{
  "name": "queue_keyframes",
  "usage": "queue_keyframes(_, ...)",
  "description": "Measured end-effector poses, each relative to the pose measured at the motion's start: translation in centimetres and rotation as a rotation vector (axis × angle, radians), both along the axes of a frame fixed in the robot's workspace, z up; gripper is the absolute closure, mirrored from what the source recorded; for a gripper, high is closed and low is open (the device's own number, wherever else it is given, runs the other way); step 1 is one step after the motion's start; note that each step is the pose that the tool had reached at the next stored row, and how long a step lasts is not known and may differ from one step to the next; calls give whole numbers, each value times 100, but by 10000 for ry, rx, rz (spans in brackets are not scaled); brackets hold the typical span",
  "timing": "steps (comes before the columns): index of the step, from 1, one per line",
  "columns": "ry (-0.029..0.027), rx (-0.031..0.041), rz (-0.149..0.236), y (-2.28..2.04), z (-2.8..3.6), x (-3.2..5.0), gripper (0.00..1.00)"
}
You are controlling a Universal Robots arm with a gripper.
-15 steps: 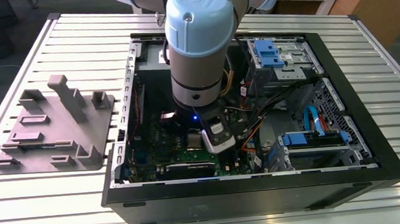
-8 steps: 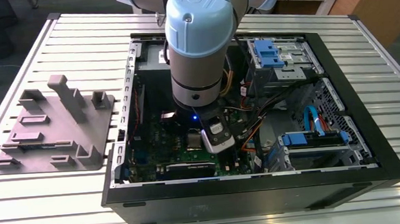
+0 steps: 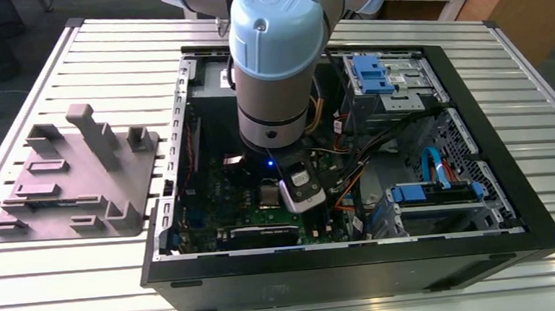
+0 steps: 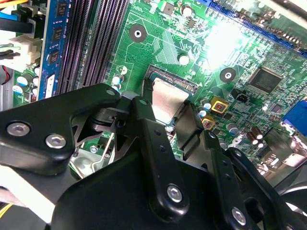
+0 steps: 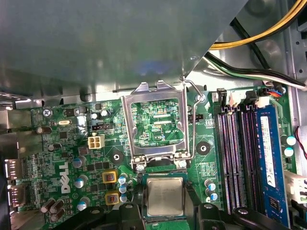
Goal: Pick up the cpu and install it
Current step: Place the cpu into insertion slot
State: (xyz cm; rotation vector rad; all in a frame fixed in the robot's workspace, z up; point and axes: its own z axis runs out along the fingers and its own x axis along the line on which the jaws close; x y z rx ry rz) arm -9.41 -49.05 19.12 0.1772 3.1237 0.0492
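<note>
One arm stands nearly vertical over the open computer case, its pale blue joint cap uppermost and its wrist sunk down inside the case walls. The gripper points straight down at the motherboard, just beside the hinged socket frame, which is tipped up and open.

In both wrist views the cpu lies flat, silvery top up, right at the hinge end of that frame, within the dark rim of the socket. The two black fingers flank it, one against each opposite edge, so the claw is clenched on the chip (whether the chip is fully seated or a touch above the socket cannot be told).

Dark memory slots run alongside the socket frame, near it. Well apart from the frame, outside the case on the exterior view's left, a grey holder tray rests on the slatted metal table.
</note>
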Motion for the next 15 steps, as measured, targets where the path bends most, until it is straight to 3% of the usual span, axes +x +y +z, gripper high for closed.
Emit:
queue_keyframes(5,2,-4,0,-1,1,0,55)
queue_keyframes(6,2,-3,0,-1,1,0,59)
queue_keyframes(15,0,-1,-1,0,-1,0,59)
